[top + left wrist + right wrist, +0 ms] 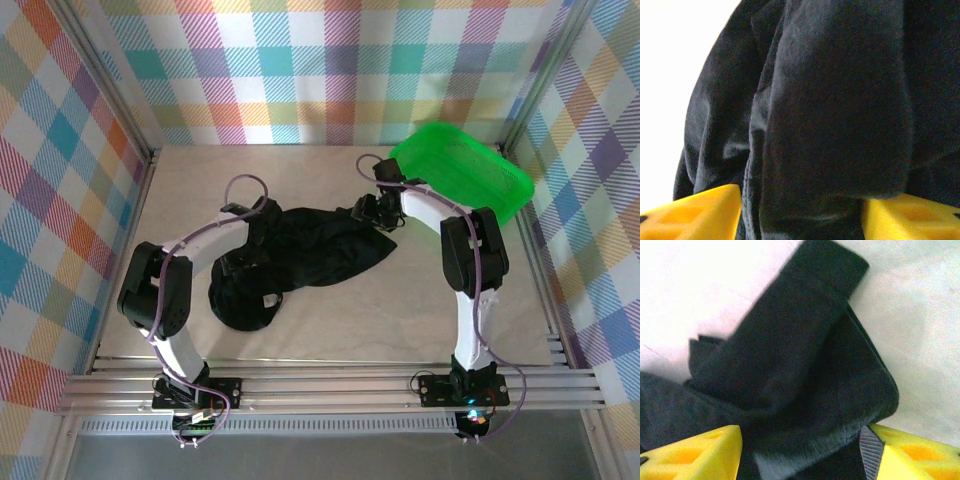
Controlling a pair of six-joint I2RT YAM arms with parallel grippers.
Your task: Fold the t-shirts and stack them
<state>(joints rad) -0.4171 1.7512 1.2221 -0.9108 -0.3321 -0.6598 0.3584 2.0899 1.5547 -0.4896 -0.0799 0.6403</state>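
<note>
One black t-shirt [320,250] lies crumpled across the middle of the table, bunched into a rounded lump at its near left end. My left gripper [246,262] is down on the left part of the cloth. In the left wrist view, thick dark folds of the t-shirt [840,110] fill the gap between its yellow fingers [700,212], whose jaws stand wide apart around my left gripper [801,195]. My right gripper [368,210] is at the shirt's far right end. In the right wrist view a hemmed flap of the t-shirt [790,365] lies between the spread jaws of my right gripper [801,432].
A bright green mesh basket [465,175] stands at the back right, just behind the right arm. Bare pale table [200,180] lies left of and behind the shirt. Checked walls close in three sides, and metal rails run along the near edge.
</note>
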